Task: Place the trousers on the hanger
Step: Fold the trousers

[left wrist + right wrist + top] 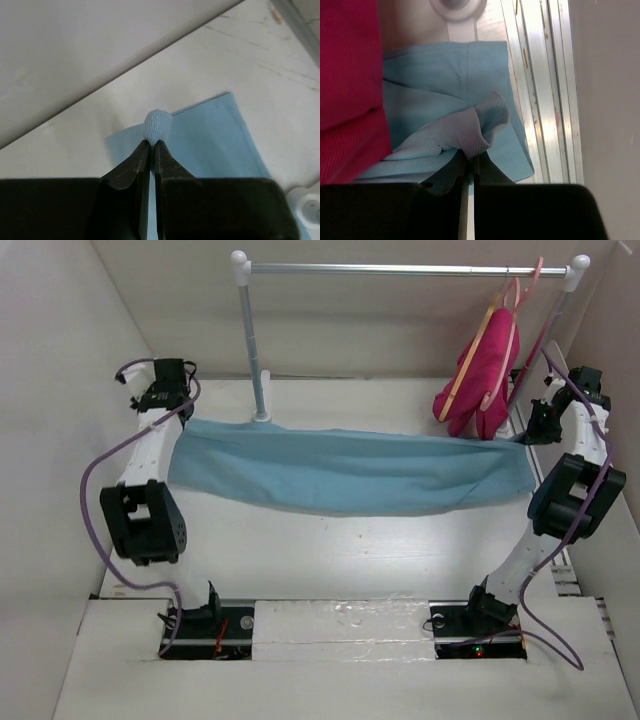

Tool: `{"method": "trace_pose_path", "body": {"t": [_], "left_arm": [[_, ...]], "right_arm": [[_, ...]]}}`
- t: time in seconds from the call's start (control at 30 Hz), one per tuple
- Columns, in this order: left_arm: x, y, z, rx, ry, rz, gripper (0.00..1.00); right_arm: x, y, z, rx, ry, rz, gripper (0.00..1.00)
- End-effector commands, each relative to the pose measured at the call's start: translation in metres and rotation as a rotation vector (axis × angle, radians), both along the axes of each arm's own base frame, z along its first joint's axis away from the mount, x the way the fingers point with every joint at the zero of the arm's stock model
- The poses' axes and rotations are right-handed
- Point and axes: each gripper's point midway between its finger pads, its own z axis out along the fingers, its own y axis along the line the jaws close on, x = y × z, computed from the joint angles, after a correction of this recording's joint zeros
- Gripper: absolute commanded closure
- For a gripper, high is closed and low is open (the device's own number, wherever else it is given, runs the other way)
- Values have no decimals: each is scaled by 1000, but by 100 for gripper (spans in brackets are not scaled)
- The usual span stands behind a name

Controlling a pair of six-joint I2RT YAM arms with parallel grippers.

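Item: left jaws, pressed together on a small rounded nub of blue cloth, a corner of the trousers (210,135); nothing else between them. Item: right jaws, likewise closed, pinching a bunched fold at the opposite end of the same cloth, with the red garment (347,90) close at their left. Item: the trousers, drawn out as one long folded band between the two arms across the far half of the surface (330,560), the upper edge fairly taut, the lower edge bellying toward us; we cannot tell whether that edge touches the surface. Item: the hanger (468,362), tan wood, hanging tilted from the right end of the rail (400,269), against the red garment and its pink hanger (520,300), just above the band's right end. Handling, as we judge it: light, limp, not fragile; it sags wherever unsupported and could slide from so small a pinch, the left one above all. We judge the two ends the right hold, keeping the band taut enough to lay over the hanger.
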Motion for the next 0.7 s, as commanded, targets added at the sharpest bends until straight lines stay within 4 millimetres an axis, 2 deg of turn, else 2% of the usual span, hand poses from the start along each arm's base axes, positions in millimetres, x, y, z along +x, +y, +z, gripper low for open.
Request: {"method": "trace_pose_path", "body": {"t": [0.0,0.03,0.07,0.1,0.13,0.17,0.2,0.23,0.27,0.33,0.37,0.4,0.43,0.47,0.5,0.53,0.57,0.6,0.63,0.67], "left_arm": [[53,9,43,136,-103,16,100],[88,-1,24,135,-33,-31,100],[96,-6,-3,131,21,-44,100],[105,-2,11,145,20,-26,100],[111,-5,9,172,51,-33,85],[123,-6,-5,174,73,-56,67],[130,-7,-5,146,67,-99,51],[130,-8,-6,139,61,-99,28],[131,-11,-2,130,45,-111,17],[128,-14,-4,119,60,-140,3],[119,-18,6,118,56,-134,3],[112,-19,11,110,50,-126,3],[102,-25,-1,74,76,-140,3],[91,-26,-3,51,65,-122,3],[69,-34,-9,14,61,-141,4],[58,-34,-13,-16,46,-150,8],[46,-36,11,-42,-67,-142,9],[34,-36,7,-71,-85,-148,10],[12,-48,-37,-163,-18,-193,11],[-5,-41,-29,-197,-70,-175,12]], "right_arm": [[58,-44,21,-99,-164,-37,100],[73,-50,8,-80,-158,-41,100],[74,-50,8,-80,-158,-42,100],[80,-48,10,-64,-174,-30,100],[86,-49,-1,-48,-172,-36,96],[88,-49,-4,-41,-173,-31,86],[89,-45,-7,-24,-175,-20,73],[94,-39,-8,-24,-192,4,60],[94,-37,-3,-26,-204,11,40],[87,-28,-6,-22,-195,35,29],[83,-24,8,-32,-222,41,25],[79,-19,12,-23,-238,50,25],[69,-13,0,-12,-234,46,25],[66,-4,5,-14,-262,55,24],[59,6,29,-16,-330,72,23],[55,10,33,-15,-356,73,23],[41,23,16,9,-325,77,25],[31,26,33,-16,-362,73,28],[25,29,39,-20,-385,61,34],[9,39,20,8,-358,59,61]]}}
